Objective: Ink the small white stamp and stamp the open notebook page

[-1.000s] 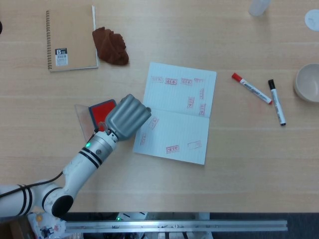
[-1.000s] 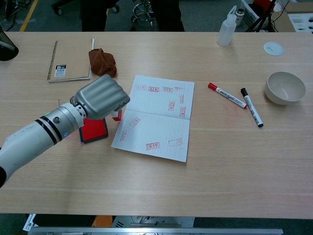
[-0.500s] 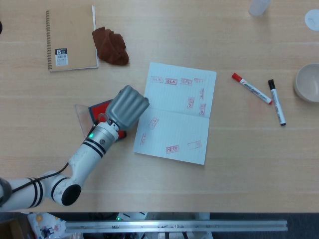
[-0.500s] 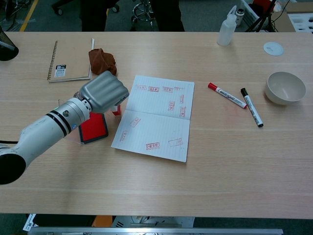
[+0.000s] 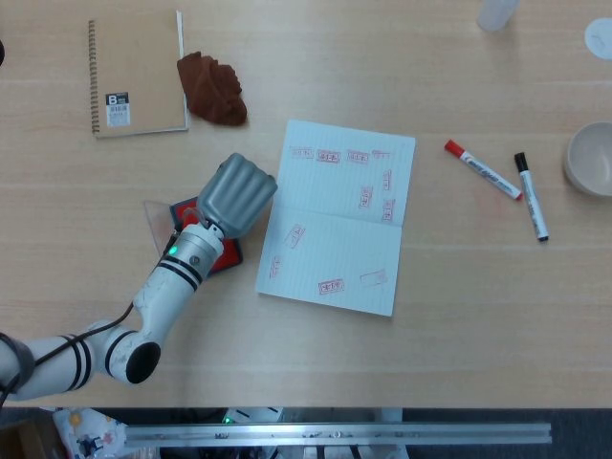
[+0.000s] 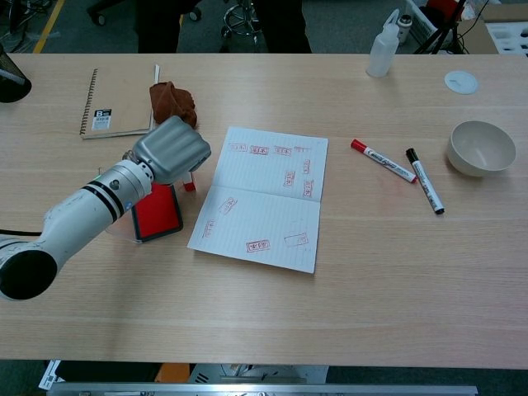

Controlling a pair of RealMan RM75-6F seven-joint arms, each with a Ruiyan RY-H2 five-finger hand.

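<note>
The open notebook (image 5: 339, 220) (image 6: 264, 198) lies mid-table, its lined pages carrying several red stamp prints. Just left of it sits the red ink pad (image 6: 157, 216) (image 5: 229, 253) in its dark case. My left hand (image 5: 236, 194) (image 6: 171, 148) is low beside the pad's far right corner with its fingers curled down. A small stamp (image 6: 190, 183) with a red base pokes out beneath the fingers, and the hand holds it; in the head view the hand hides it. The stamp's base sits close to the pad's edge, and contact is not clear. My right hand appears in neither view.
A closed spiral notebook (image 5: 137, 75) and a brown cloth (image 5: 212, 88) lie at the back left. Right of the open notebook are a red marker (image 5: 481, 169), a black marker (image 5: 532, 196) and a white bowl (image 6: 481, 148). A bottle (image 6: 381, 45) and a lid (image 6: 460, 81) stand at the far right.
My left hand has moved towards the back and down with the stamp, to the table beside the ink pad. Nothing else has moved.
</note>
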